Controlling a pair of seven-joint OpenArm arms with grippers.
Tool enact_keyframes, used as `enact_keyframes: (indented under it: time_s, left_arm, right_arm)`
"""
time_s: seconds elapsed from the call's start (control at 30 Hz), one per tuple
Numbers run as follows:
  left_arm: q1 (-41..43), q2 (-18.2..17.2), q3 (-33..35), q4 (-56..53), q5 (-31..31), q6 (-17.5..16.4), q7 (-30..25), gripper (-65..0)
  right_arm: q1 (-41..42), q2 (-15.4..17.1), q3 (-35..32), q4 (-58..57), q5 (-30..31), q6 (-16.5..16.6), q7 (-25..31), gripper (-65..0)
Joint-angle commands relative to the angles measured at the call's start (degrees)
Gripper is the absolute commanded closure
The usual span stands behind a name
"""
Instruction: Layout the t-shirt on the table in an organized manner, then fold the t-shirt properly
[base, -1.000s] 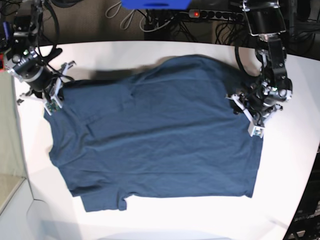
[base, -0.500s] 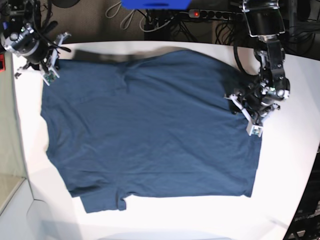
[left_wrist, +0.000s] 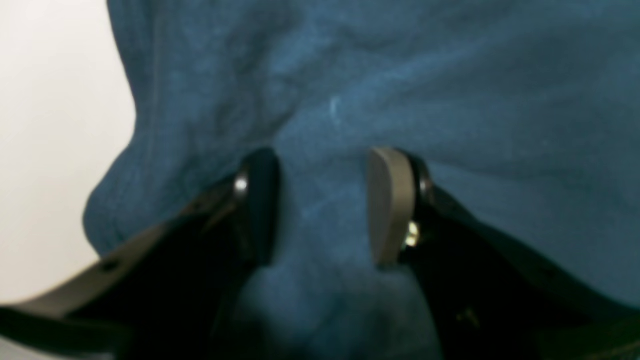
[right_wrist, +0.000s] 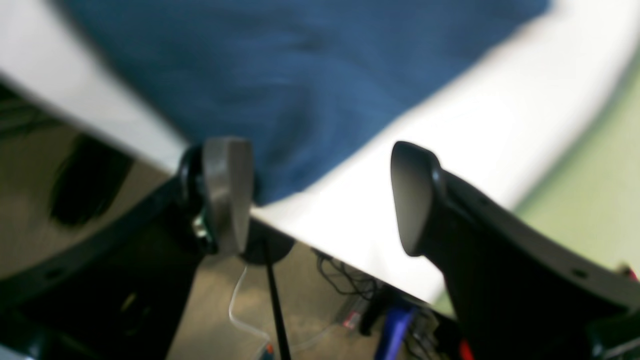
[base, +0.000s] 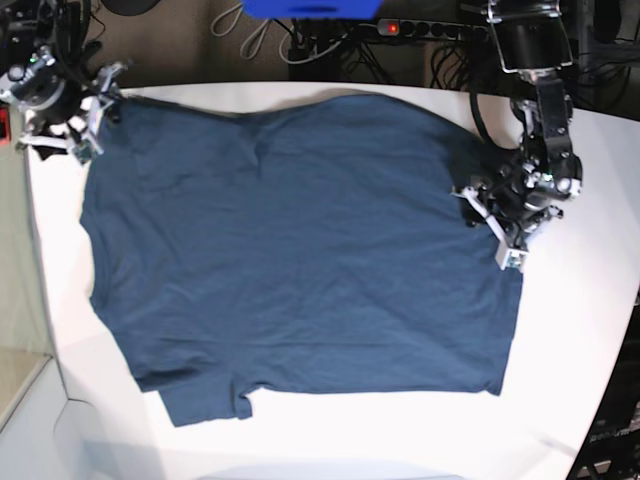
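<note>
Two pincers show in the base view. The blue t-shirt (base: 300, 250) lies spread flat on the white worktop (base: 590, 330). The left pincer (base: 497, 232) sits at one shirt edge. The right pincer (base: 92, 102) is at the far corner. Cables (base: 330, 45) and a power strip (base: 430, 30) lie behind the worktop.

In the left wrist view, the left pincer (left_wrist: 322, 205) is part open above the t-shirt (left_wrist: 400, 75), beside bare worktop (left_wrist: 50, 125).

In the right wrist view, the right pincer (right_wrist: 320, 197) is spread wide and holds nothing. The t-shirt (right_wrist: 280, 75) corner lies on the worktop (right_wrist: 450, 125). The floor (right_wrist: 75, 200) and wires (right_wrist: 345, 285) show below.

Left claw (left_wrist: 322, 205) part-closed — right claw (right_wrist: 320, 195) wide apart
</note>
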Motion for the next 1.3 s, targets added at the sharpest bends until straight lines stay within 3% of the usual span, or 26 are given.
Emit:
enact_keyframes:
  time_s: [0.0,0.2,0.33,0.63,0.8,1.03,1.27]
  left_arm:
    - [-0.23,-0.55,-0.20,1.08,-0.37,0.05,-0.76,-29.1]
    - [-0.06,-0.46,0.06,1.17,-0.37,0.05,-0.67,-29.1]
    - [-0.06,-0.28,0.06,1.17,-0.37,0.05,-0.49,-29.1]
    - [-0.06,-0.46,-0.29,0.99,-0.37,0.05,-0.58,-29.1]
    - [-0.15,-0.46,-0.29,0.99,-0.37,0.05,-0.67,-29.1]
    - [-0.15,-0.28,-0.29,0.81,-0.19,0.05,-0.84,-29.0]
    - [-0.15,-0.20,-0.29,0.73,-0.10,0.05,-0.93,-29.0]
  right_arm:
    - [2.67,-0.38,0.12,0.86,0.42,-0.23,1.47,-43.7]
    - [16.82,-4.60,-1.46,-3.18,0.42,-0.23,-6.79,-43.6]
    - [22.71,-5.75,-2.78,-6.61,0.42,-0.23,-11.19,-43.5]
    - [23.77,-9.35,-2.78,-13.73,0.51,-0.23,-10.92,-40.8]
    - [23.77,-9.88,-4.89,-17.60,0.51,-0.23,-7.76,-34.7]
    - [23.85,-9.88,-5.24,-19.10,0.51,-0.23,-7.76,-32.6]
    - [23.77,-9.70,-5.24,-17.87,0.51,-0.23,-7.76,-16.7]
